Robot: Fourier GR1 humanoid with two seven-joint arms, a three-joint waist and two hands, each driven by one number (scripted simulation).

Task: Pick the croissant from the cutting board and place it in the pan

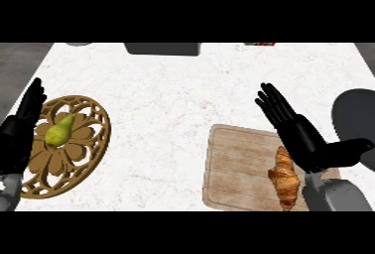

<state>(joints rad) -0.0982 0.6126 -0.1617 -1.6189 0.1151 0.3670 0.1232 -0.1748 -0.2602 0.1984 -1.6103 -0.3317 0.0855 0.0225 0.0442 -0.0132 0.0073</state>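
Observation:
A golden-brown croissant lies on the right part of the wooden cutting board, lengthwise toward the front edge. My right hand stands open just above and to the right of it, fingers straight and pointing up-left, the wrist partly covering the croissant's right side. A dark grey pan sits at the right edge, only partly in view. At the left edge my left hand rests open, fingers up.
A carved round wooden trivet lies at the left with a green pear on it. A grey object sits at the counter's far edge, with small items to either side of it. White marble counter spans the middle.

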